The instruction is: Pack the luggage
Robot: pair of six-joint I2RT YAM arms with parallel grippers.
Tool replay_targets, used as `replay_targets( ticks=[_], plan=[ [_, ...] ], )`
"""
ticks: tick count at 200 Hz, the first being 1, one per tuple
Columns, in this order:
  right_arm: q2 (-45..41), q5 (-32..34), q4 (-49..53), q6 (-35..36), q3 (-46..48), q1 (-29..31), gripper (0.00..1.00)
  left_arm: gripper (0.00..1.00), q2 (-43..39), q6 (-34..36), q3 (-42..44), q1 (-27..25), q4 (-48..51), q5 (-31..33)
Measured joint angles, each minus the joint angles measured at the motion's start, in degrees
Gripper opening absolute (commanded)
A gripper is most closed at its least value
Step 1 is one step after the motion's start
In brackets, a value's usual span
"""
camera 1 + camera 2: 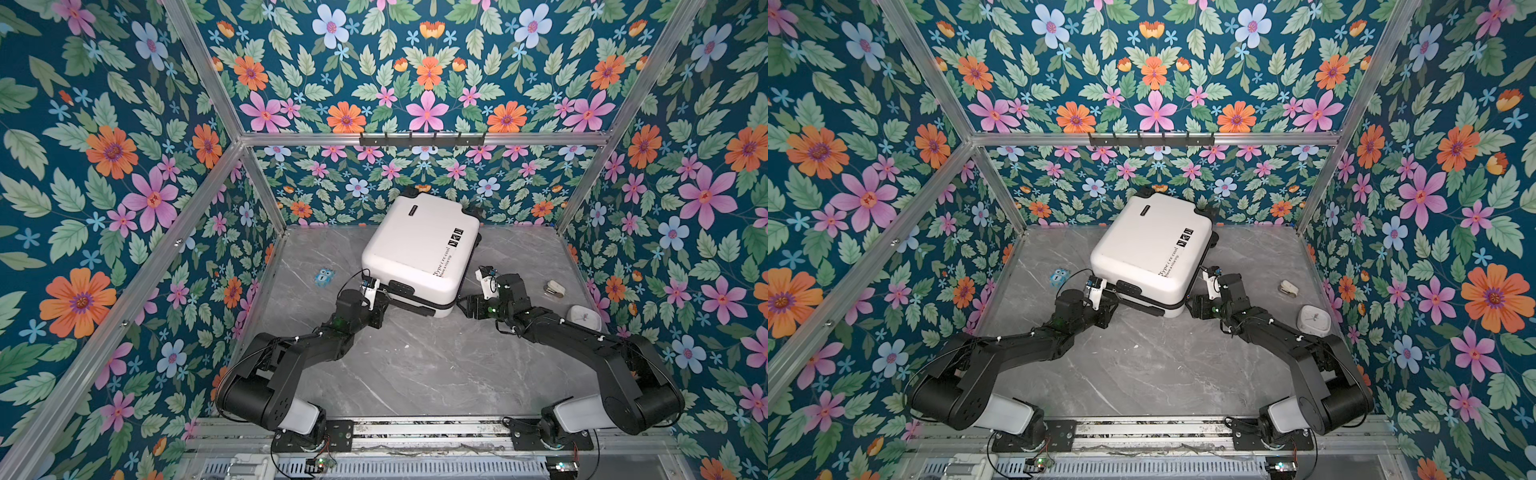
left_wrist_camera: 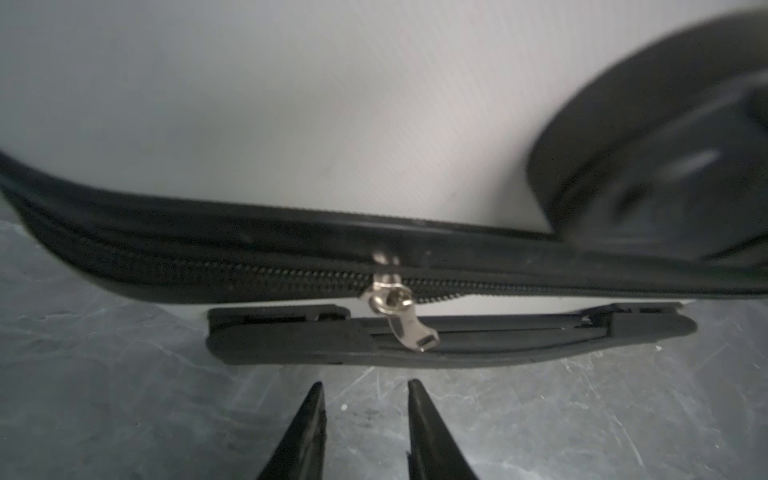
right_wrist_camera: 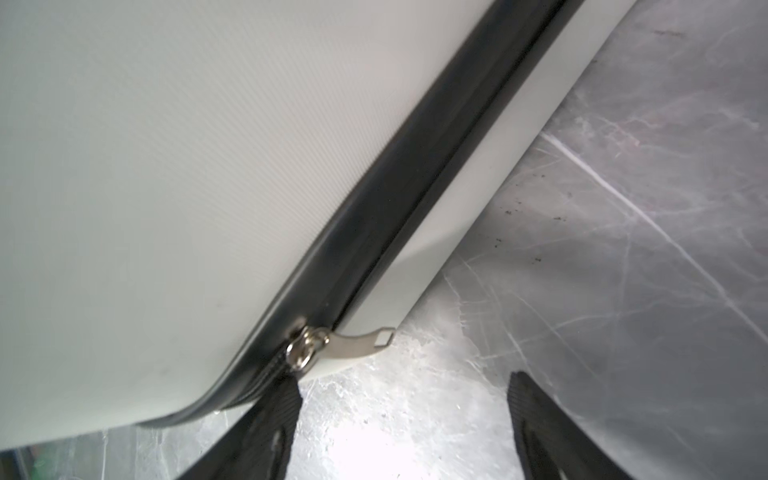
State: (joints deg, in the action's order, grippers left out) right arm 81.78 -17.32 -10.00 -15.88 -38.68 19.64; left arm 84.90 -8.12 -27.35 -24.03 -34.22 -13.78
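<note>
The luggage is a white hard-shell suitcase lying shut on the grey table, with black printed text on its lid. My left gripper is at its front side, open a little with nothing between the fingers. It points at a silver zipper pull that hangs over the black side handle. At the front right corner my right gripper is open wide and empty. One of its fingers sits just under a second zipper pull.
A small blue owl figure lies left of the suitcase. Near the right wall are a small beige clip-like thing and a white rounded box. A black hook rail hangs on the back wall. Flowered walls close in three sides.
</note>
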Motion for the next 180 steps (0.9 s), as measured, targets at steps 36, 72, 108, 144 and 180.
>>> replay_targets(
  ticks=[36, 72, 108, 144, 180],
  plan=[
    [-1.3, 0.0, -0.3, -0.1, 0.4, 0.0, 0.8, 0.36, 0.7, -1.0, 0.5, 0.0, -3.8, -0.9],
    [-2.3, 0.0, -0.8, -0.5, 0.6, 0.0, 0.79, 0.37, 0.9, -2.2, 0.9, 0.0, -7.2, -2.5],
    [-3.1, -0.1, -0.9, -0.7, 0.6, 0.1, 0.79, 0.36, 2.2, -2.5, -0.3, 0.0, -8.0, -2.7],
    [-3.5, 0.2, -0.9, -1.0, 0.6, 0.2, 0.79, 0.31, 4.4, -3.4, -2.3, -0.1, -8.0, -3.1],
    [-3.6, 0.3, -0.7, -1.1, 0.6, 0.5, 0.79, 0.34, 3.5, -3.9, -2.3, -0.1, -8.1, -1.9]
  ],
)
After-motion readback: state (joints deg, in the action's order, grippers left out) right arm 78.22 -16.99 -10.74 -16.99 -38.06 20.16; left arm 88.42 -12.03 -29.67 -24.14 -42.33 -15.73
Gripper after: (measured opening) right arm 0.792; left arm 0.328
